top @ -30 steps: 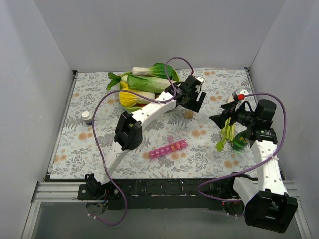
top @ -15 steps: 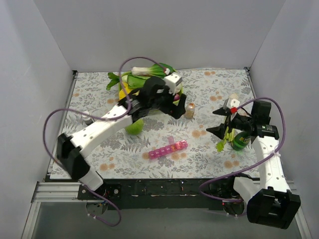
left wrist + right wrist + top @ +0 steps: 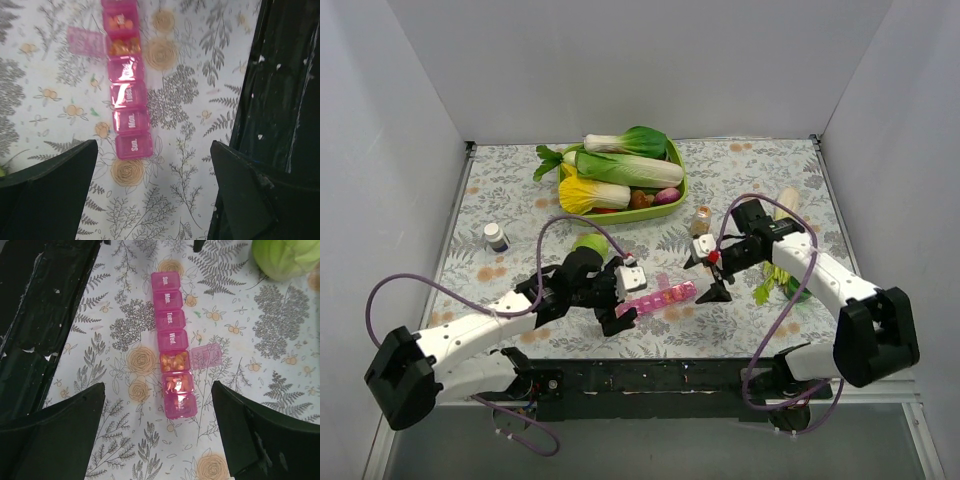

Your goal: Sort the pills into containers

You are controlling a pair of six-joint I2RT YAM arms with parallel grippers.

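Observation:
The containers are one pink strip box (image 3: 657, 297) lying on the floral mat between my two grippers. In the left wrist view the strip (image 3: 131, 122) runs up from "Sun."; one compartment stands open with brownish-orange pills (image 3: 123, 46), its lid (image 3: 85, 40) flipped left. In the right wrist view the strip (image 3: 170, 320) shows the same open compartment with pills (image 3: 174, 361); the next compartment beyond it also shows pills. My left gripper (image 3: 623, 293) (image 3: 155, 200) is open and empty at the strip's "Sun." end. My right gripper (image 3: 706, 278) (image 3: 165, 440) is open and empty at the other end.
A green tray (image 3: 676, 190) of vegetables stands at the back. A small orange-capped bottle (image 3: 701, 220) stands near the right gripper, a white bottle (image 3: 496, 236) at the left. A green round vegetable (image 3: 588, 243) lies behind the left arm. Greens (image 3: 782, 270) lie at the right. The black table edge (image 3: 280, 100) is close.
My left arm has swung back from the tray to the strip's left end. My right arm has moved from the right side in to the strip's right end.

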